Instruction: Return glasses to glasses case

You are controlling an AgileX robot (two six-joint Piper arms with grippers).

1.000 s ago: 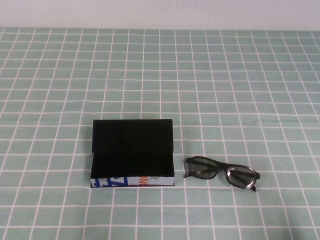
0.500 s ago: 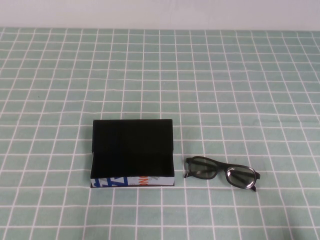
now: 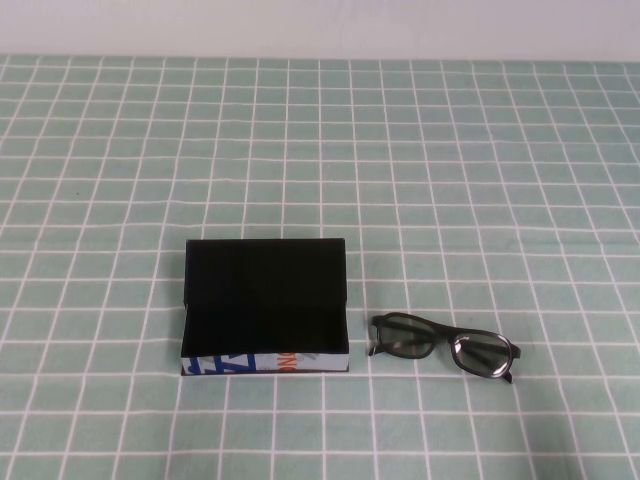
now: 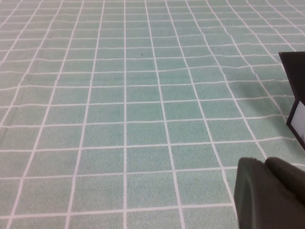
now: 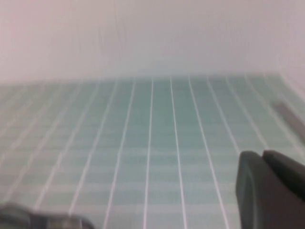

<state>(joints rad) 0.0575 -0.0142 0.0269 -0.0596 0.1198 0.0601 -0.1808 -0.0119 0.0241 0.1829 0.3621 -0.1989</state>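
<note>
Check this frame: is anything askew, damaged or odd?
Nothing stands out. The glasses lie folded, slightly angled, on the tablecloth beside the open glasses case, not touching it. The left end effector and right end effector show only in their wrist views, above the cloth.

Little legible text anywhere. Case: white front edge carries blue and orange print, the blue toward its left end, the orange just right of its middle; orange letters like "ONG" can be made out. Left wrist view catches a corner of the case with a white patch, blank as far as can be told. Glasses, just right of the case: no brand or marking seen on frame or arms. Tabletop: green cloth with a white grid, no writing. Left pincer and right pincer: dark housing only, unlabelled.
</note>
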